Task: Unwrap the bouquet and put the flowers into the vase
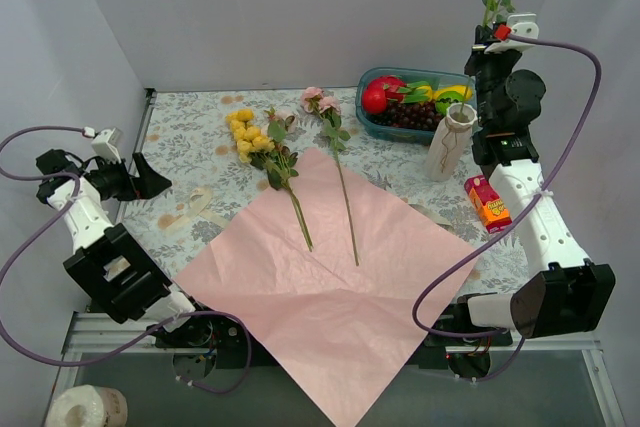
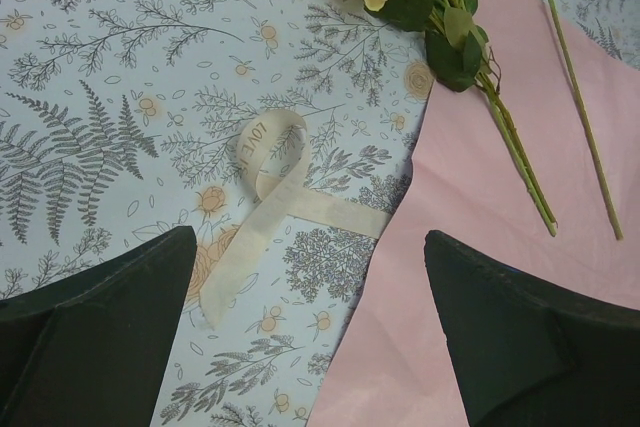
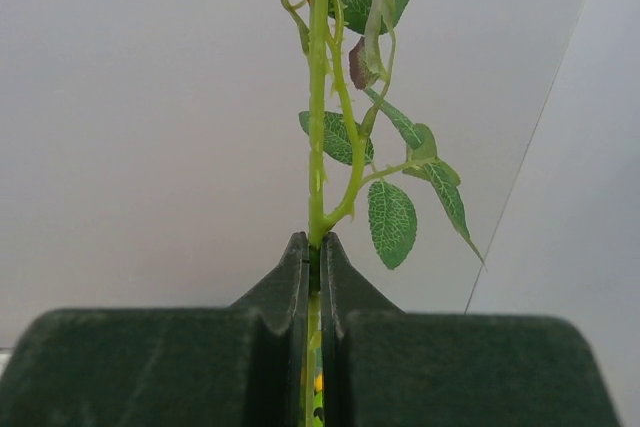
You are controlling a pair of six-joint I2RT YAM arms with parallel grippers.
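The pink paper [image 1: 330, 297] lies unfolded and flat on the table. On its far corner rest a yellow flower bunch [image 1: 250, 137] and a pink flower [image 1: 322, 102], their stems across the sheet. My right gripper [image 1: 487, 39] is raised above the white vase [image 1: 448, 142] and shut on an upright leafy green stem [image 3: 318, 147]; the jaws [image 3: 315, 247] pinch it. Its bloom is out of frame. I cannot tell whether the stem's lower end is in the vase mouth. My left gripper [image 1: 150, 175] hangs open at the table's left edge, pointing toward the cream ribbon [image 2: 270, 197] and the paper's edge [image 2: 480, 247].
A blue tub of plastic fruit [image 1: 410, 102] stands behind the vase. A small red juice box [image 1: 487, 203] lies near the right arm. The table carries a floral cloth [image 2: 100, 97]. White walls close in on three sides.
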